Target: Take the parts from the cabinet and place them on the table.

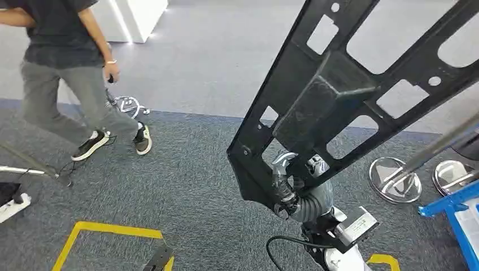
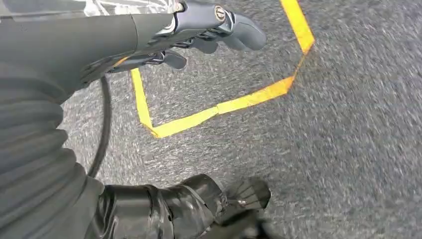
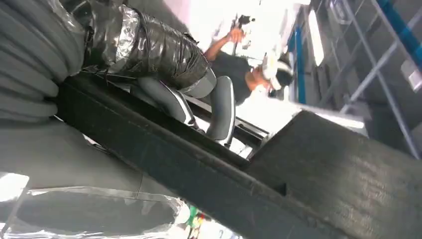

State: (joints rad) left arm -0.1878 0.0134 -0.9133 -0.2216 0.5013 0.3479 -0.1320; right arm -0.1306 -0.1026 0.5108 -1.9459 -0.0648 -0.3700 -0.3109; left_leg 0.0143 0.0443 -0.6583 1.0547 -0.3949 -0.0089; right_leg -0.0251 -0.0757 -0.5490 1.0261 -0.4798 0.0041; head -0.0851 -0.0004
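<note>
Right hand (image 1: 289, 189) gripping black part (image 1: 333, 96), raised

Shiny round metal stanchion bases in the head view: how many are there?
2. One shiny round metal base sits on the grey carpet at the right; a second base lies just beyond it, cut by the frame edge. More may be hidden behind the black perforated plastic panel.

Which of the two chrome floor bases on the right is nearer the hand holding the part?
The left chrome base, beside the right hand; the other base sits farther right.

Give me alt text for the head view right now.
The right robot hand grips the lower end of a large black perforated panel, held above grey carpet. A person walks at upper left, beyond yellow floor tape.
</note>
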